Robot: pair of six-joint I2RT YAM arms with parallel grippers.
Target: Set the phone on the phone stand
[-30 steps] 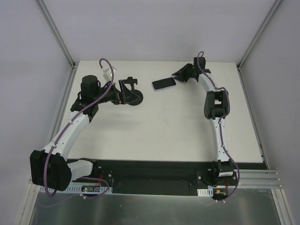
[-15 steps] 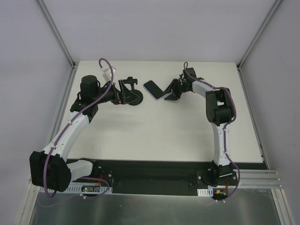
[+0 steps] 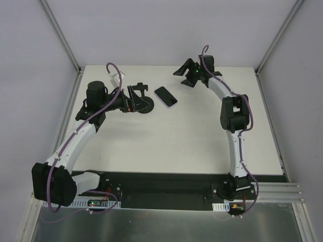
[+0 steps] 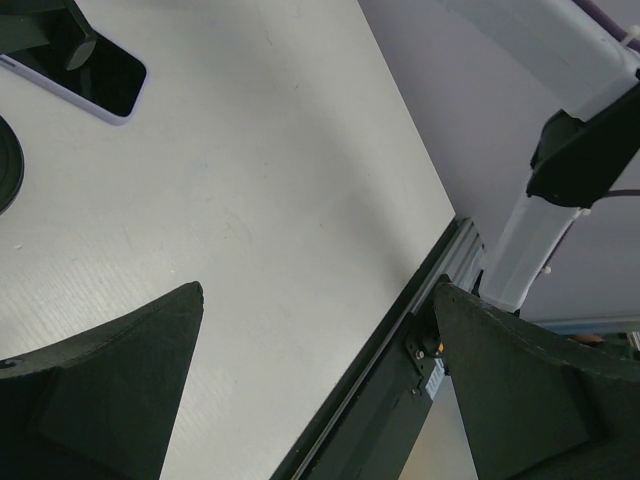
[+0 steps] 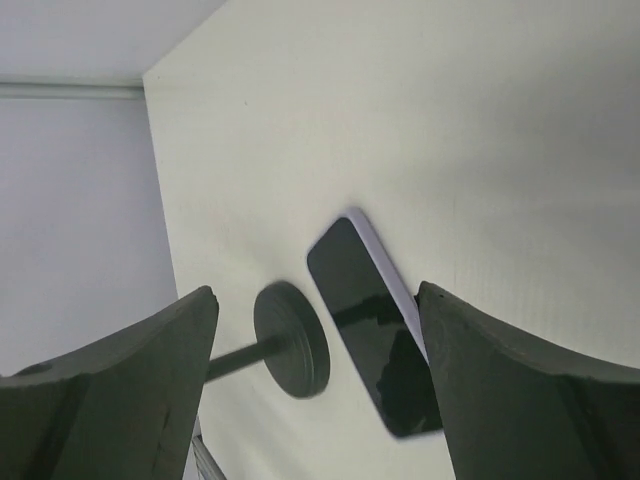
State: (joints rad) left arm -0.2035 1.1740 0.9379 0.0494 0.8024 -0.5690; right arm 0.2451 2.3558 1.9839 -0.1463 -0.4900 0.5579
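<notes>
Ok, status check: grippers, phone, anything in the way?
Left gripper open, empty, by the phone stand. Right gripper open, empty, raised near the phone. Phone flat on the table, screen up, beside the stand, not on it. Nothing between them.

A: How is the scene lit?
B: Brightly and evenly from overhead. The white table (image 3: 192, 131) carries only faint, soft shadows.
A: Any blur?
B: The wrist views show near fingers (image 4: 100, 390) dark and soft-edged. The phone (image 5: 372, 330) screen mirrors dark shapes.

No text, brand, number or sign can be read in any view. The phone (image 3: 165, 97) shows only a dark, blank screen. The phone stand (image 3: 146, 106) beside it carries no legible marking.
</notes>
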